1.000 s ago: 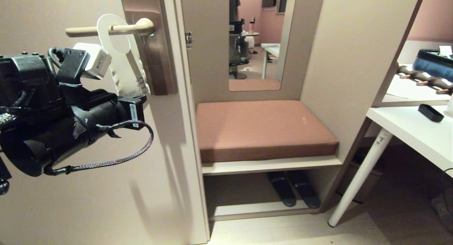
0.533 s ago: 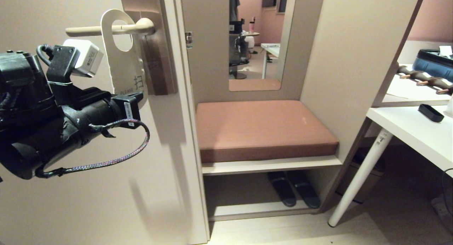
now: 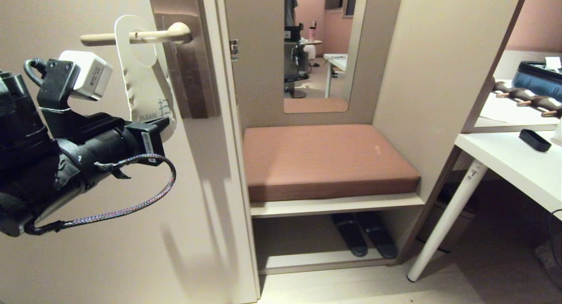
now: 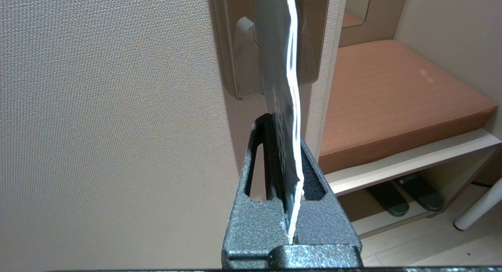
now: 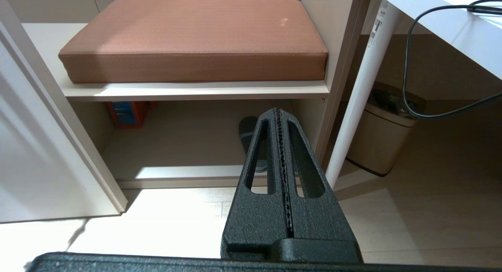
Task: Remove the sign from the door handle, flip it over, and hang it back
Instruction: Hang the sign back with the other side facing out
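Sign (image 3: 145,82) on door handle (image 3: 131,36), lower end pinched in left end effector (image 3: 164,119)

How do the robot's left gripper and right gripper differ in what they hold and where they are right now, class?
The left gripper is shut on the sign's lower end, up at the door; the right gripper is shut on nothing, pointing towards the low shelf and the floor. The left arm shows in the head view beside the door handle, which runs through the sign's hole; the right does not show there. Both have dark textured fingers.
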Robot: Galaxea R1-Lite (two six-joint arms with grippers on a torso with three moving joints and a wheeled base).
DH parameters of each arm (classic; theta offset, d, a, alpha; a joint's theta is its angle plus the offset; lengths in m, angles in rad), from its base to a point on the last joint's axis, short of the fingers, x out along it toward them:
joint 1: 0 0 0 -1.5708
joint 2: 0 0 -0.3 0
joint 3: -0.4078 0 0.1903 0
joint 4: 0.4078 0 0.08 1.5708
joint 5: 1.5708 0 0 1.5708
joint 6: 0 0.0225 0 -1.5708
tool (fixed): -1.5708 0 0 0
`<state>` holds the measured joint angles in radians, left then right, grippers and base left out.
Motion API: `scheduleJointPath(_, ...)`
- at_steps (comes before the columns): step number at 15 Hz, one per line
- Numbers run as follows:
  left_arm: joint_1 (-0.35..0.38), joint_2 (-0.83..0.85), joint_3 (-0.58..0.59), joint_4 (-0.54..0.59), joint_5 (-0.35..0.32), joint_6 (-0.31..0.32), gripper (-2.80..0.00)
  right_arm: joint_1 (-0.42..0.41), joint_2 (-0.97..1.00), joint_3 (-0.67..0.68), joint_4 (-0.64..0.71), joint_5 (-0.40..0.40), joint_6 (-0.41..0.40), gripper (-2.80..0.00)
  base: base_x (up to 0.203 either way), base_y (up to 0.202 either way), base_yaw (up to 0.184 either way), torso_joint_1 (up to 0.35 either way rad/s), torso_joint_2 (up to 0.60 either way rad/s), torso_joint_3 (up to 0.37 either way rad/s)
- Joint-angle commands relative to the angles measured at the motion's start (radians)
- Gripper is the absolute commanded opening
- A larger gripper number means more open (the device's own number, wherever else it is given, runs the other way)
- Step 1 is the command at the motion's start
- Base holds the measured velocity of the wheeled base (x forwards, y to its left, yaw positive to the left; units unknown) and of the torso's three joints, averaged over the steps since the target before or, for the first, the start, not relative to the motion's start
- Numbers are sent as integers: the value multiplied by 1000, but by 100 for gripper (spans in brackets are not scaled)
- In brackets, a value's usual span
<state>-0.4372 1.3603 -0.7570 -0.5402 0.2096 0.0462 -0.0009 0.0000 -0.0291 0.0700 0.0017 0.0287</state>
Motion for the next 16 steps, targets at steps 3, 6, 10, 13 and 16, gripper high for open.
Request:
scheduleJointPath(3,-1,-1,2,0,1,3,0,1,0,0,1,0,0,-280,0,0,0,0,0,0)
scheduleJointPath(6,-14,2,4,0,-3,-5,0,1,0,0,1,0,0,-280,0,0,0,0,0,0)
scheduleJointPath(10,-30,2,7,0,-2,-6,0,0,0,0,1,0,0,-280,0,0,0,0,0,0)
scheduleJointPath(13,-38,-27,26,0,-2,-6,0,1,0,0,1,0,0,-280,0,0,0,0,0,0)
scheduleJointPath(16,-38,-96,72,1,-2,-6,0,0,0,0,1,0,0,-280,0,0,0,0,0,0)
